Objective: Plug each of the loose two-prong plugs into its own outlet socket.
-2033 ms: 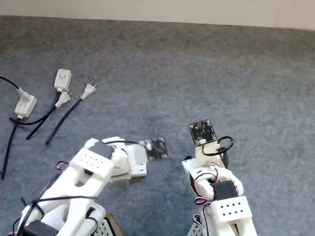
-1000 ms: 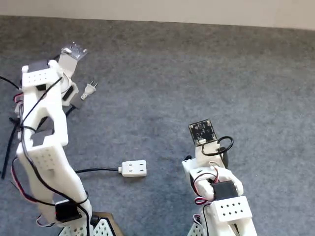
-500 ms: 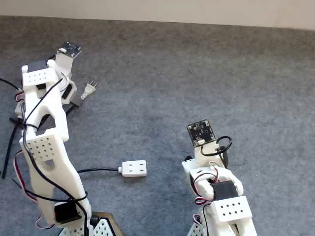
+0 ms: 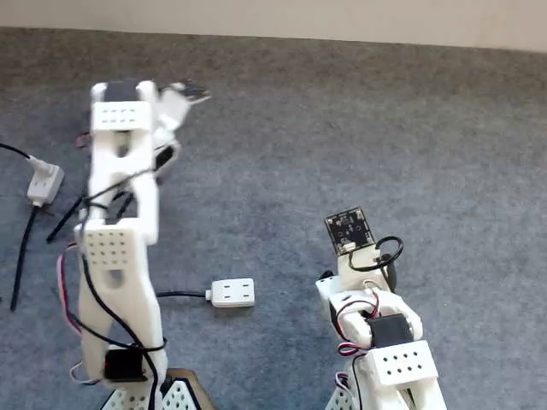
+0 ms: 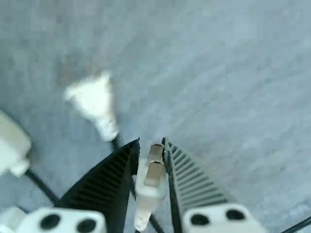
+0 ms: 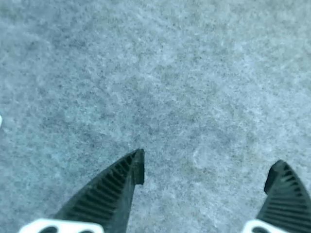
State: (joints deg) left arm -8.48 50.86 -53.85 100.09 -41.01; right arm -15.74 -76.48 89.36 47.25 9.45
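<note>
Looking down in the high view, the tabletop (image 4: 359,128) is covered in a grey, felt-like nap. The left arm (image 4: 120,248), made of white plastic links with perforated faces and loose wiring, stretches out to the far left part of the surface. The right arm (image 4: 380,329) sits folded near its base, a small dark circuit board at its wrist. A flat, rectangular white outlet socket (image 4: 232,293) lies between the two arms with a black cord trailing from it. A second socket (image 4: 43,184) lies well apart at the left edge, also on a black cord.

Through the left wrist view, the left claw (image 5: 150,150) has black ribbed fingers (image 5: 114,179) clenched around a gripped plug (image 5: 148,182), a slim white moulded body whose brass-coloured prongs lie between the fingertips. Near it, a loose plug (image 5: 95,104), white and wedge-shaped, lies flat on the felt with a dark cord at its narrow end. A white block (image 5: 10,145) is cut off at the frame edge.

Through the right wrist view, the right claw (image 6: 206,177) is spread wide, grasping nothing, above bare grey felt.
</note>
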